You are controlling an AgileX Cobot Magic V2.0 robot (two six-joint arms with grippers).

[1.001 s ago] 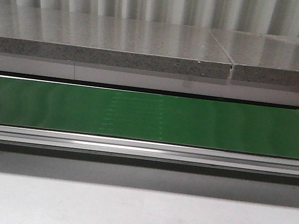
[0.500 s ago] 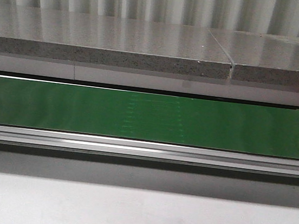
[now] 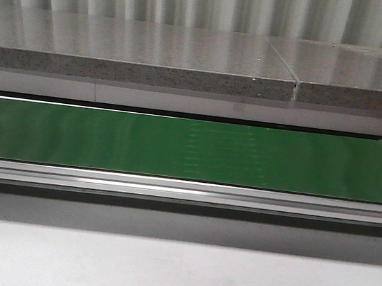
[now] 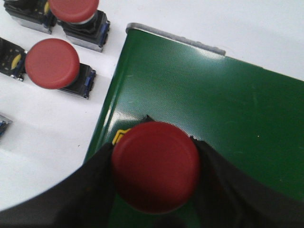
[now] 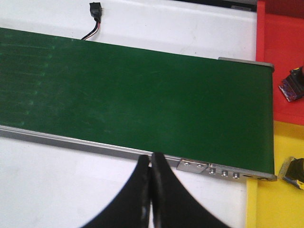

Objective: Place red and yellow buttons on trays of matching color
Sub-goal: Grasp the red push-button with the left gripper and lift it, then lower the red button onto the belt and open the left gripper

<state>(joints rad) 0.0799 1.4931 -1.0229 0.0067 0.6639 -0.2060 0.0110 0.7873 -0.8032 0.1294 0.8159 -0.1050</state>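
**Gripping a red button over the belt's end**

Clamped between the fingers of the left claw, a red button hangs cap-up directly above the green conveyor belt, just inside its near corner. Two more red buttons wait on the white table just beside that belt edge. At the belt's far end, the right claw sits pinched closed and empty over the belt's metal rail, with the red tray and yellow tray butted against the belt's end. Judging by this layout, the left arm feeds the belt; the right is nearer the trays.
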